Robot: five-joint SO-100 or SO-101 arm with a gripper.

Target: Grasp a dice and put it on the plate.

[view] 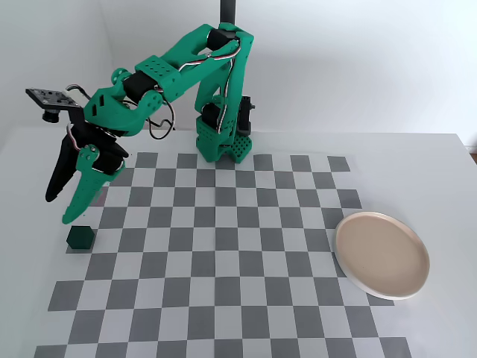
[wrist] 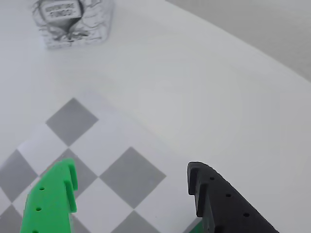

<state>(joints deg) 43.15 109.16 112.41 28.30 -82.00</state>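
Gripper (view: 58, 209) of the green arm (view: 182, 63) hangs over the left edge of the checkered mat (view: 223, 253) in the fixed view, its fingers pointing down and spread apart with nothing between them. One finger is bright green (view: 80, 195) and the other black (view: 59, 175); the green tip ends just above the dice (view: 80, 238) without touching it. That dice, a small dark green cube, rests on the mat near its left edge, on a grey square, upright and flat on one face. Plate (view: 381, 254), round, shallow and pale pinkish-beige with a whitish rim, lies at the right edge of the mat, well apart from both cube and gripper, with part of its rim overhanging onto the bare white table (view: 440, 171). Arm base (view: 222, 138) stands at the far edge of the mat, near its middle, in front of a dark vertical post (view: 228, 10). A small black camera (view: 51, 99) sticks out from the wrist toward the left. Wrist view: the same two fingers enter from the bottom edge, green (wrist: 51, 201) at the left and black (wrist: 221, 199) at the right, gripper (wrist: 130, 174) plainly open, with grey and white squares of the mat (wrist: 131, 177) showing in the gap. Beyond the mat's corner lies white table (wrist: 204, 87), and a pale printed package (wrist: 73, 22) with partly legible lettering sits at the top left. Only a corner of the cube, and no plate, appears in this view.
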